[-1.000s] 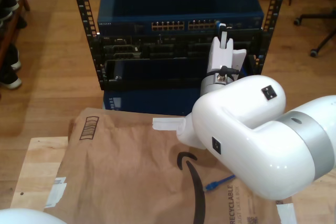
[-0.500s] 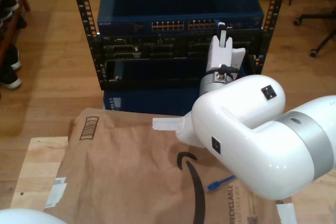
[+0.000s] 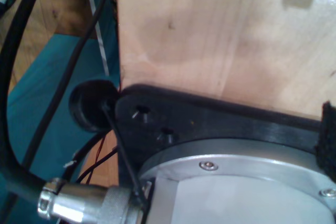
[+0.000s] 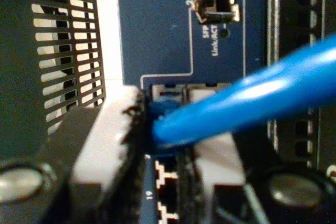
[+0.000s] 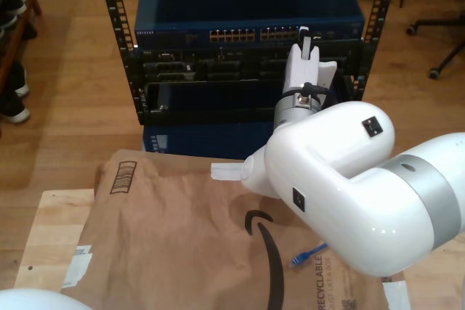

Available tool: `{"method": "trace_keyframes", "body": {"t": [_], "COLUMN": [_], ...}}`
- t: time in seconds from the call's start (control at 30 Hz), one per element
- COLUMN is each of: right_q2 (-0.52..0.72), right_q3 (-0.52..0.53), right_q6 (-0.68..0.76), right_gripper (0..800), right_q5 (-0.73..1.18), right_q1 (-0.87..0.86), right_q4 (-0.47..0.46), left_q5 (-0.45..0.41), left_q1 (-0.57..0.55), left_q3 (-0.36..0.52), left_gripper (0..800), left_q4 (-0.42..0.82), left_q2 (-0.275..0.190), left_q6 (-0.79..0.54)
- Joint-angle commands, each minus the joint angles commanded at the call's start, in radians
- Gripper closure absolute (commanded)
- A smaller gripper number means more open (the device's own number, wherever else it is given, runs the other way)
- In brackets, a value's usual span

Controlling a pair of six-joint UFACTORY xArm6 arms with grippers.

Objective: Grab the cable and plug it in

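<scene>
At the front of the blue network switch, mounted in a black rack on the wooden floor, my second gripper reaches up against the row of ports near the exterior view's right end of that row. In the second wrist view its pale fingers are pressed together on the plug of the cable, which sits right at the mouth of a port on the switch face; whether it is fully seated I cannot tell. From the plug the bright-blue cable runs out blurred and thick across that view, in front of the blue panel with its small SFP slot and the white lettering below it. More ports show underneath, one marked 19.

Nearer the camera in the exterior view, the big white arm that carries my second gripper bends over a table covered with a flattened brown paper bag. The other end of the cable, with its small blue plug, lies on the bag just beside the arm's elbow, well apart from the rack.

My first gripper's jaws are out of sight, so I cannot say how they stand. The first wrist view looks along a light plywood panel, a black mounting plate with a silver ring under it, and thick black cables ending in a metal connector.

A black office chair base stands on the floor at the exterior view's right, and dark shoes sit at its left edge.
</scene>
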State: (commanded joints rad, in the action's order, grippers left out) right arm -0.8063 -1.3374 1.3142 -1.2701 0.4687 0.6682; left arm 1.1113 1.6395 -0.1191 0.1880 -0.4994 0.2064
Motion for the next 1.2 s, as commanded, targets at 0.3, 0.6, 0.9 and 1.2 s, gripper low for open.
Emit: {"method": "trace_keyframes", "body": {"t": [0.3,0.6,0.9,1.2], "right_q2": [0.029,0.117,0.236,0.379], "right_q3": [0.061,0.192,0.365,0.473], "right_q6": [-0.008,-0.008,-0.011,-0.038], "right_gripper": [405,382,220,165], "right_q5": [-0.006,-0.006,0.16,0.423], "right_q1": [-0.002,0.0,0.002,0.015], "right_q4": [-0.006,-0.003,-0.008,-0.011], "left_q5": [0.0,0.0,0.0,0.0], "left_q1": [0.002,0.0,0.002,0.002], "left_q3": [0.0,0.0,0.0,0.0], "left_gripper": [0,0,0,0], "left_q4": [0.002,0.0,0.002,0.0], "left_q2": [0.0,0.0,0.0,0.0], "left_q6": [0.0,0.0,0.0,0.0]}}
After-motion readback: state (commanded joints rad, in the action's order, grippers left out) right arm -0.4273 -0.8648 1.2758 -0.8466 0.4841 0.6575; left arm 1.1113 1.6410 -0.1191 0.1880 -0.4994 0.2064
